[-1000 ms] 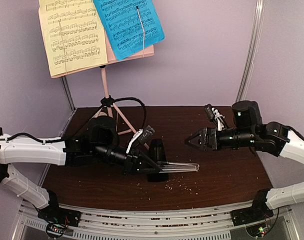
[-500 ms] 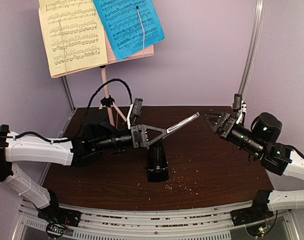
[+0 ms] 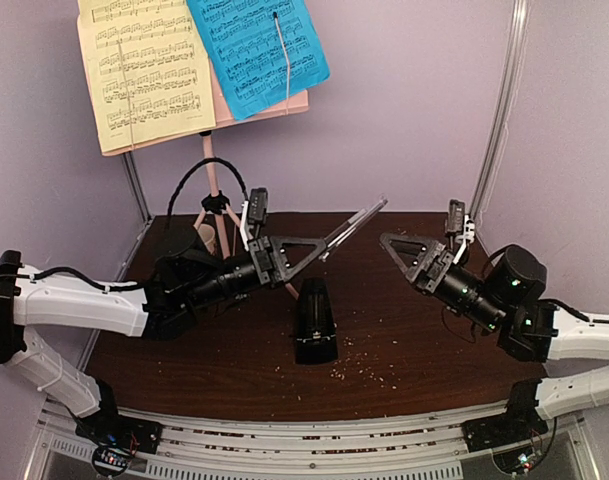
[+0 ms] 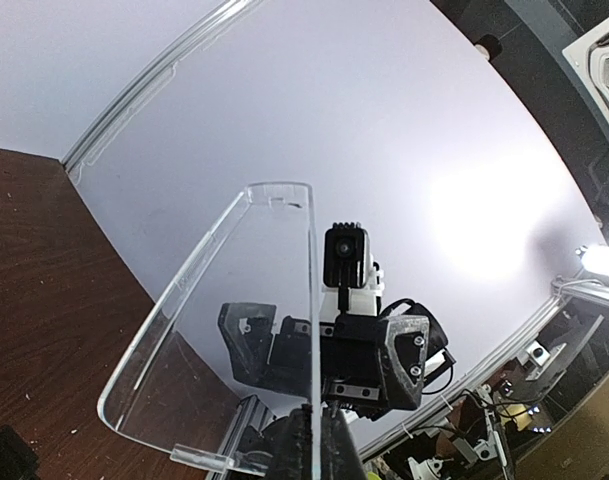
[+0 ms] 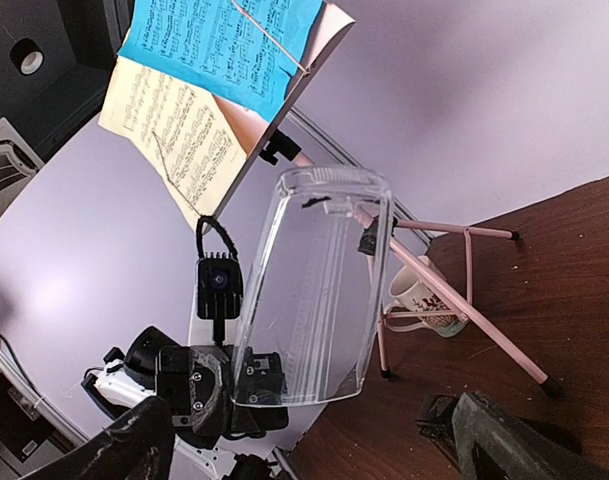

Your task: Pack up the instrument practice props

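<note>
My left gripper is shut on the edge of the metronome's clear plastic cover and holds it in the air, slanting up to the right. In the left wrist view the cover stands face-on between my shut fingers. The black pyramid metronome stands uncovered on the table below. My right gripper is open, facing the cover from a short gap, touching nothing. The pink music stand stands at the back left with a yellow page and a blue page.
A beige mug sits on the brown table among the stand's tripod legs. Crumbs are scattered near the front middle. Purple walls close in the back and sides.
My left arm has lifted the clear cover from low beside the metronome to up in the air, tilted up and right. My right arm has swung round and now faces the cover.
</note>
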